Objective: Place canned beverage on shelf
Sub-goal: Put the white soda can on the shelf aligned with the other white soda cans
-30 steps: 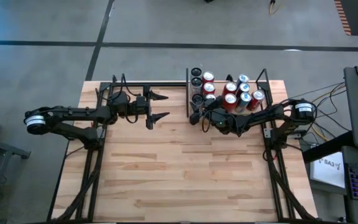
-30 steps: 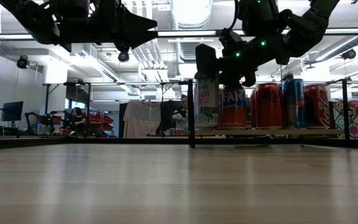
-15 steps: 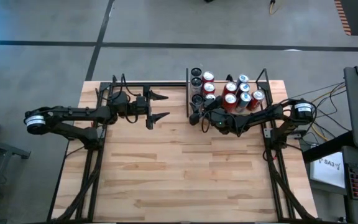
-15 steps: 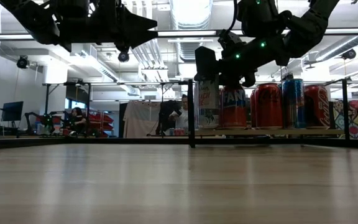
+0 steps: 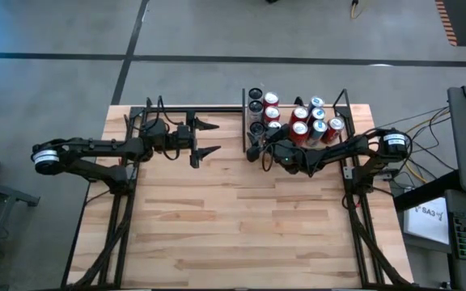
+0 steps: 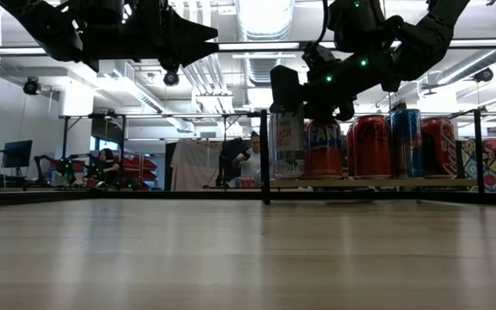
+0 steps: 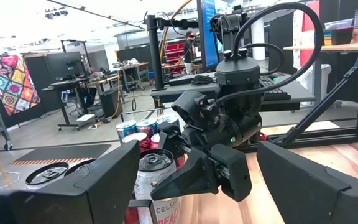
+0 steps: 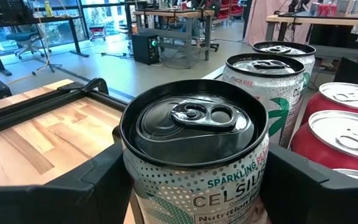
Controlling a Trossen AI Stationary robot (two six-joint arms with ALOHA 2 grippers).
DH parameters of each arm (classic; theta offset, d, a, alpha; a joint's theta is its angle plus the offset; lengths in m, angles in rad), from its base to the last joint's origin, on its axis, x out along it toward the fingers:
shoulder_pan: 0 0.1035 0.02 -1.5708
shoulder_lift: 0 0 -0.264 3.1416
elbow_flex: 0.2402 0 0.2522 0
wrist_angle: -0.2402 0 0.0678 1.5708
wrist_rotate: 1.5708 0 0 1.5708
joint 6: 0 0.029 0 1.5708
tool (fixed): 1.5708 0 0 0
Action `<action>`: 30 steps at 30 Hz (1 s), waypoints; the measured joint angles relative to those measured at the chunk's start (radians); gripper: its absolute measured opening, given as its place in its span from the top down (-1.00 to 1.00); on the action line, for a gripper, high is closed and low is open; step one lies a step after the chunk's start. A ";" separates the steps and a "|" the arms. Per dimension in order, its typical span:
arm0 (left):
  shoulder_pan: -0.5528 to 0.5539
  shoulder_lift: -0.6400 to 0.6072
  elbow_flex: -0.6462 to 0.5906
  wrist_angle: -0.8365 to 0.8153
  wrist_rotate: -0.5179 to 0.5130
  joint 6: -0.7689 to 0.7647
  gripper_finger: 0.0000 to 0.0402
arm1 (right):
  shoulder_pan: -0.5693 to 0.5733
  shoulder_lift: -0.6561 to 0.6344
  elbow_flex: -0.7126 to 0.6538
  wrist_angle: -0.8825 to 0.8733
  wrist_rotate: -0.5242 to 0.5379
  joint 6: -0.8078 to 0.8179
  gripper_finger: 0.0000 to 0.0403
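At the far right of the wooden tabletop (image 5: 241, 218), the shelf (image 5: 340, 142) carries a cluster of cans inside its black rod frame. The right gripper (image 5: 259, 148) reaches in from the right side and sits at the shelf's near left corner, its fingers (image 8: 73, 193) standing on either side of a white Celsius can (image 8: 194, 168) with a black top. That can stands upright on the shelf board, at the near end of a row of white cans (image 8: 266, 81) that runs along the shelf's left edge; red cans (image 8: 337, 134) stand just beside it on the other side. From the wrist view the fingers flank the can closely, but whether they press on it or have let go cannot be told. In the low view the same can (image 6: 288, 142) is seen upright beside a Fanta can (image 6: 323, 146), with further red and blue cans (image 6: 407, 142) along the board. The left gripper (image 5: 207, 138) hangs above the far middle of the table, well apart from the shelf, its fingers (image 7: 104, 186) spread and holding nothing. People (image 6: 248, 155) are visible in the room beyond the table.
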 joint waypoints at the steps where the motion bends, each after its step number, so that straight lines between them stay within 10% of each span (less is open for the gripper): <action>1: 0.000 0.000 0.000 0.000 0.000 0.000 -0.54 | -0.001 0.000 0.000 0.000 0.000 0.003 -0.35; 30: 0.000 0.000 0.000 -0.001 0.000 0.003 -0.54 | -0.013 0.025 0.000 0.006 0.004 0.039 -0.46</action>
